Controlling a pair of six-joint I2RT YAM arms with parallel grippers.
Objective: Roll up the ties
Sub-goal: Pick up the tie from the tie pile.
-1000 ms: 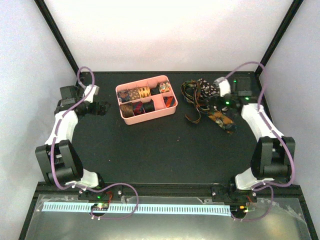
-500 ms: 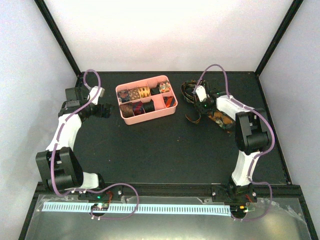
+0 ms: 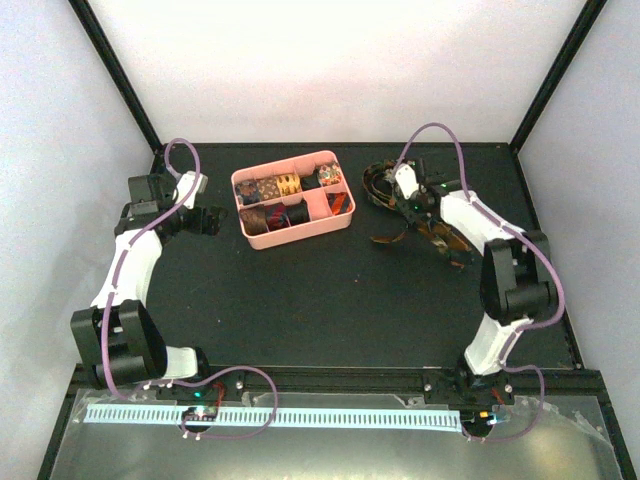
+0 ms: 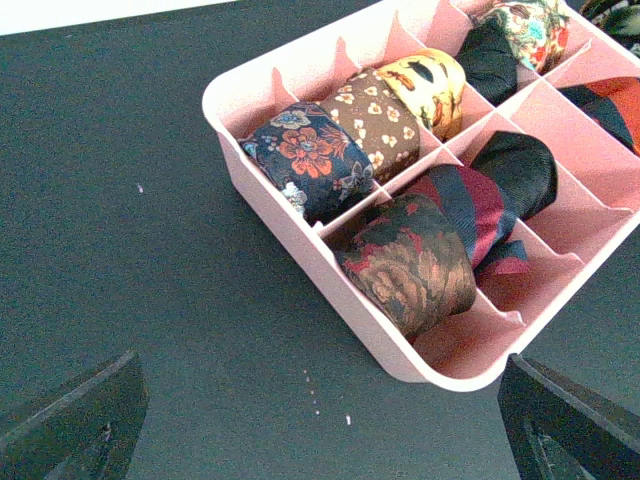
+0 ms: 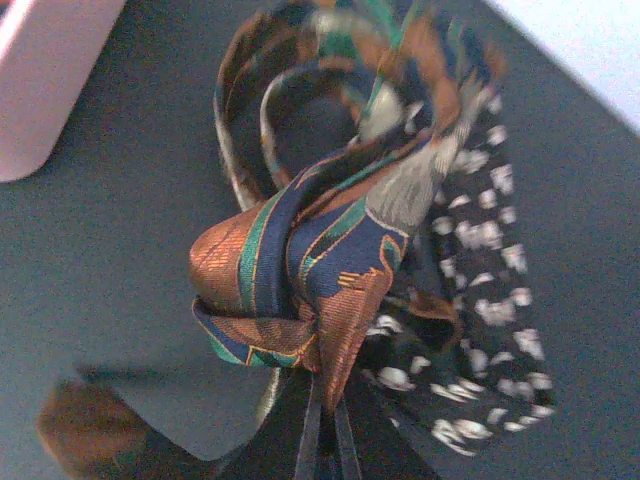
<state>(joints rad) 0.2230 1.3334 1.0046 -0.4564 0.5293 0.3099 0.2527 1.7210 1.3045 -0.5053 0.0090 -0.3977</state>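
A tangled pile of loose ties (image 3: 415,205) lies at the back right of the black table. My right gripper (image 3: 404,197) sits in that pile. In the right wrist view the right gripper (image 5: 325,445) is shut on a bunched fold of a tie (image 5: 290,270) patterned in orange, navy and green. A black tie with white speckles (image 5: 485,300) lies beside and under it. My left gripper (image 3: 212,218) is open near the tray's left end, its fingertips (image 4: 70,420) wide apart over bare table.
A pink divided tray (image 3: 342,217) stands at the back centre, and it fills the upper right of the left wrist view. Several rolled ties (image 4: 415,265) sit in its compartments. A tie end (image 3: 450,250) trails toward the right arm.
My right arm swung left and down into the tie pile, and its jaws went from open to shut on the orange-blue tie. The left arm shifted only slightly.
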